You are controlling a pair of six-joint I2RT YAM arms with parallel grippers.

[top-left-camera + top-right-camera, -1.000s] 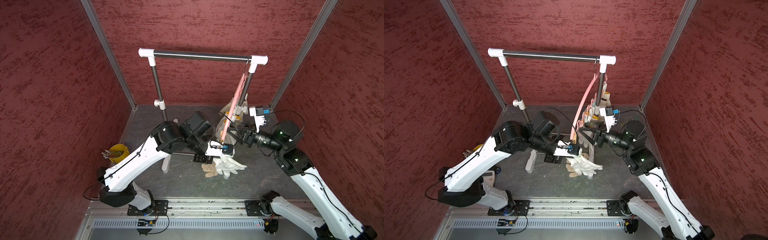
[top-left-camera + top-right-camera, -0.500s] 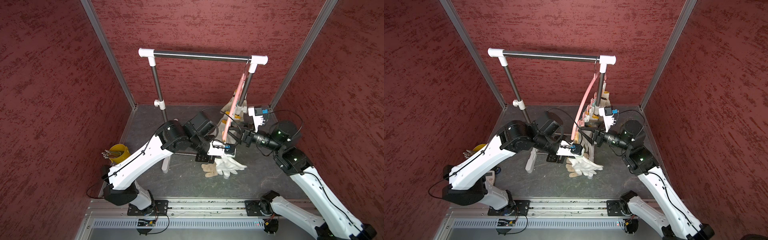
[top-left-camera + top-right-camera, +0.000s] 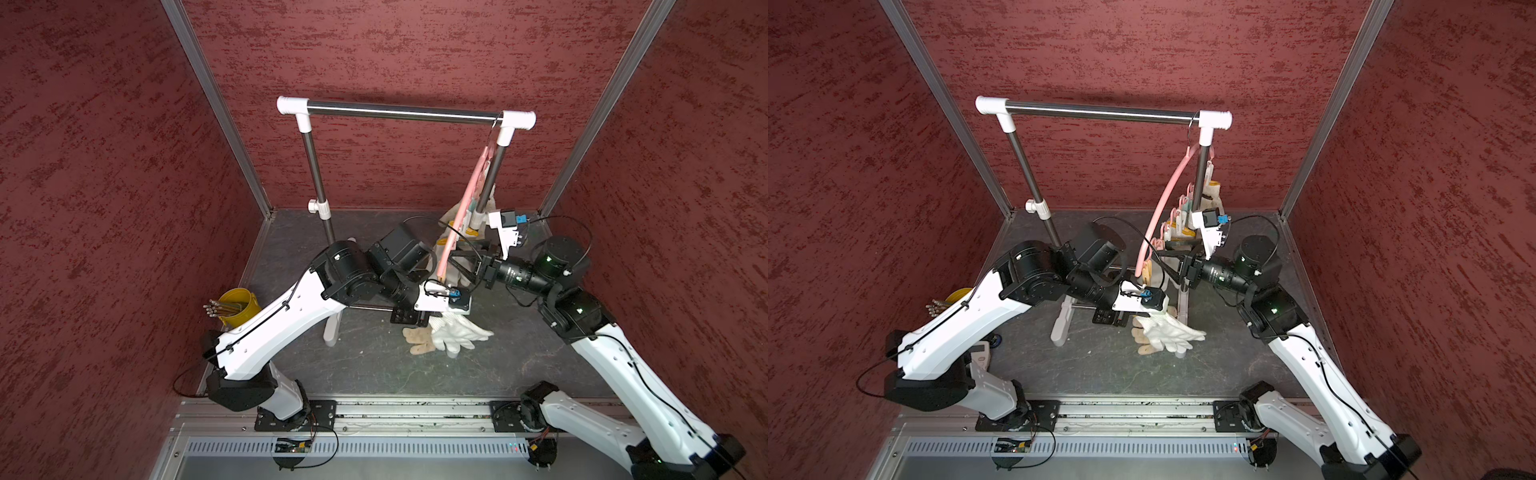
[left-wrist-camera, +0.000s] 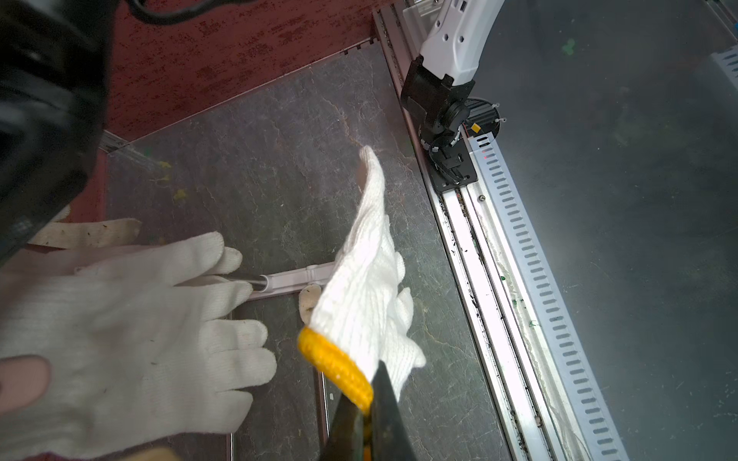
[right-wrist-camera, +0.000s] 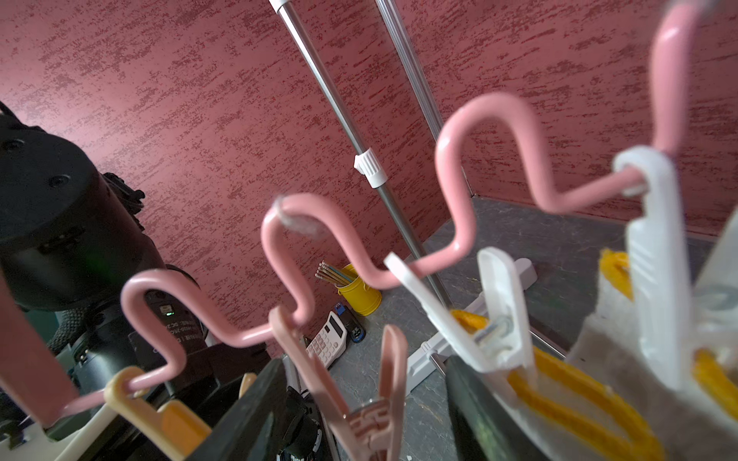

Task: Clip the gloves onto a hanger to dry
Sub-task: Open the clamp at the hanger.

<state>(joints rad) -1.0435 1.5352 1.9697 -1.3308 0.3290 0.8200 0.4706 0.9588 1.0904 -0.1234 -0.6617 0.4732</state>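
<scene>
Left hand [image 4: 365, 403] is clenched on a white glove [image 4: 359, 279] by its cuff, fingers hanging toward the worktop [image 4: 279, 139], just near of and below the hanger's [image 3: 1163, 203] low end, where the right hand [image 5: 363, 365] stands released astride a pink clip [image 5: 375, 419].

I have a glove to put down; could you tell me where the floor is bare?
Bare floor lies between the beige glove and the front rail, and behind, between rack post and hanger. Around the hanger it is crowded.
</scene>
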